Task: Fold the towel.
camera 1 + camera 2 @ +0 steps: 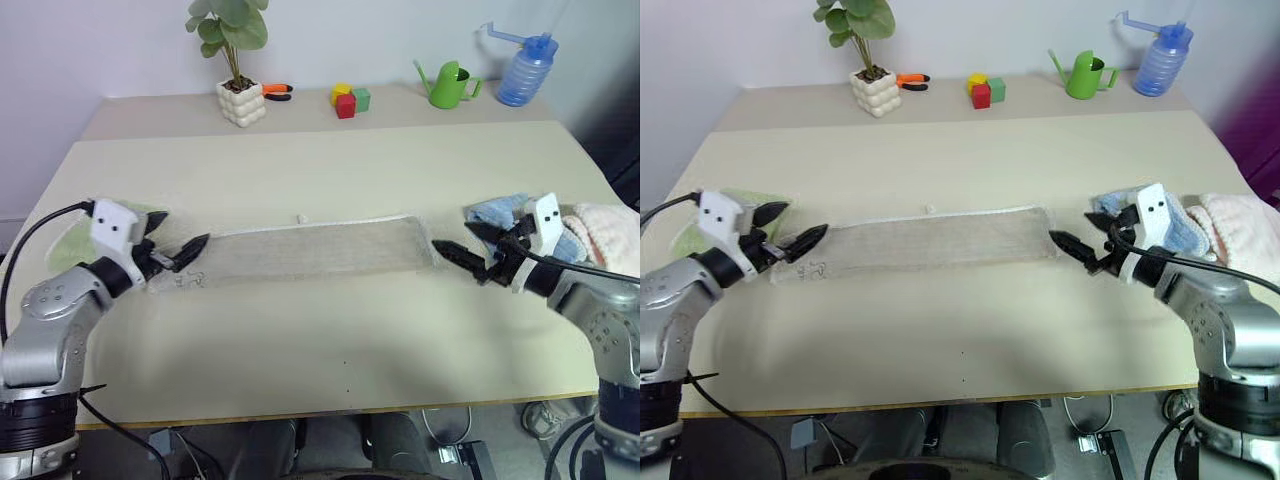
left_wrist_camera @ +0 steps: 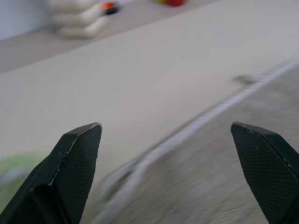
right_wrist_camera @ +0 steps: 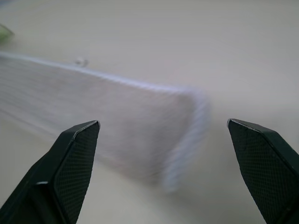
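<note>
The beige towel (image 1: 300, 250) lies flat across the middle of the table as a long narrow strip with whitish edging, a small loop (image 1: 299, 218) poking out at its far edge. My left gripper (image 1: 182, 236) hovers open just over the towel's left end, fingers apart and holding nothing. Just off the towel's right end, my right gripper (image 1: 452, 238) is also open and empty. In the left wrist view the towel's edge (image 2: 224, 177) runs between the spread fingers of the gripper (image 2: 166, 126). The right wrist view has the towel's rounded end (image 3: 117, 121) ahead of the open gripper (image 3: 163, 122).
A light green towel (image 1: 70, 240) lies under my left arm. A light blue towel (image 1: 495, 212) and a pinkish one (image 1: 605, 230) sit by my right arm. Along the back stand a potted plant (image 1: 241, 100), coloured blocks (image 1: 349, 99), a green watering can (image 1: 450, 85) and a blue bottle (image 1: 525, 70).
</note>
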{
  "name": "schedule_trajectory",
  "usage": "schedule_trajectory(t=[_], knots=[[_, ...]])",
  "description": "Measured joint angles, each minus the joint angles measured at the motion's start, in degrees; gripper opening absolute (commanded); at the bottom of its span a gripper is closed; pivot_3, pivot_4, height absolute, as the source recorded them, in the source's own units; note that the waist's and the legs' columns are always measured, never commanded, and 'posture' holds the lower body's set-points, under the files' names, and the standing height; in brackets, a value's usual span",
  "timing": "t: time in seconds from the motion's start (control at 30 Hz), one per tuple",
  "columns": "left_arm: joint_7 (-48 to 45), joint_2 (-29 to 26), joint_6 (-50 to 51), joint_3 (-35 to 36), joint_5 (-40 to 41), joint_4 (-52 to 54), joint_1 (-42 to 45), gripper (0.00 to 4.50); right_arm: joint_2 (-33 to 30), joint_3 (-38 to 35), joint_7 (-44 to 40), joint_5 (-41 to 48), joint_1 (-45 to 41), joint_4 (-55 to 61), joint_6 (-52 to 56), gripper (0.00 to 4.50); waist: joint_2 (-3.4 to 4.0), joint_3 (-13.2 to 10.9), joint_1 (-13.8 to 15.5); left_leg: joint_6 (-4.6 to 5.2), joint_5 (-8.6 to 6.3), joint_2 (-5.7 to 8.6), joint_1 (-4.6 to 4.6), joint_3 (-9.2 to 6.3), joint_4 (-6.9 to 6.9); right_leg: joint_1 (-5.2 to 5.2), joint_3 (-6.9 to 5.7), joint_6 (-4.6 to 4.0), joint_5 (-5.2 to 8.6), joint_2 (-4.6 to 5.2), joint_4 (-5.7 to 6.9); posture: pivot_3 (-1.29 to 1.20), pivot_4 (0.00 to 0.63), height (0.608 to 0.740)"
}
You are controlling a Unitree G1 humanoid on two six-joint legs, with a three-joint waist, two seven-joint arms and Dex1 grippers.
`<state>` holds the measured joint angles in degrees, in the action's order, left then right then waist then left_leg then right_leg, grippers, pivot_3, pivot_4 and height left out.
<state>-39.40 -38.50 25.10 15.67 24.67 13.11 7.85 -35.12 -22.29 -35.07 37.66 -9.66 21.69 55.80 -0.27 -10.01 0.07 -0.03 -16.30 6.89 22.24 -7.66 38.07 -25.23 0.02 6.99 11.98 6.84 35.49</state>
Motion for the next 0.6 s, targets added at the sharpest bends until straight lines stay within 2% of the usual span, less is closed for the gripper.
schedule_trajectory(t=[0.17, 0.3, 0.47, 0.6], knots=[[-5.2, 1.0, 1.0, -11.0, 0.8, 6.2, 2.4, 4.49, 8.5, -3.2, 10.6, 5.4, 7.6, 4.6, 9.8, 4.46, 0.01, 0.0, 0.8, 0.0, 0.0, 0.04, 0.01, 0.02, 0.01, 0.02, 0.02, 0.0, 0.0, 0.02, -0.02, 0.0, 0.15, 0.732], [-7.4, 1.5, 2.0, -14.4, 1.4, 7.6, 3.9, 4.49, 12.3, -6.7, 16.9, 8.2, 8.4, 5.8, 13.1, 4.46, 0.08, 0.1, 0.5, 0.0, 0.0, -0.04, -0.06, 0.03, -0.02, 0.0, 0.03, -0.01, 0.0, -0.06, 0.0, 0.0, 0.15, 0.732], [-9.5, 2.9, 2.1, -18.3, 1.6, 8.0, 4.2, 4.49, 23.4, -10.0, 28.4, 12.7, 2.1, 4.6, 16.9, 4.46, 0.16, 0.1, 0.2, -0.01, 0.01, -0.11, -0.17, 0.08, -0.07, 0.06, 0.03, -0.04, -0.01, -0.11, 0.0, 0.0, 0.15, 0.732], [-9.3, 2.9, 2.1, -18.3, 1.6, 8.0, 4.2, 4.49, 26.0, -11.6, 35.1, 13.3, -4.2, 0.0, 17.6, 4.46, 0.17, 0.2, 0.4, -0.01, 0.01, -0.09, -0.17, 0.08, -0.06, 0.07, 0.03, -0.04, -0.01, -0.11, -0.01, 0.0, 0.15, 0.732]])
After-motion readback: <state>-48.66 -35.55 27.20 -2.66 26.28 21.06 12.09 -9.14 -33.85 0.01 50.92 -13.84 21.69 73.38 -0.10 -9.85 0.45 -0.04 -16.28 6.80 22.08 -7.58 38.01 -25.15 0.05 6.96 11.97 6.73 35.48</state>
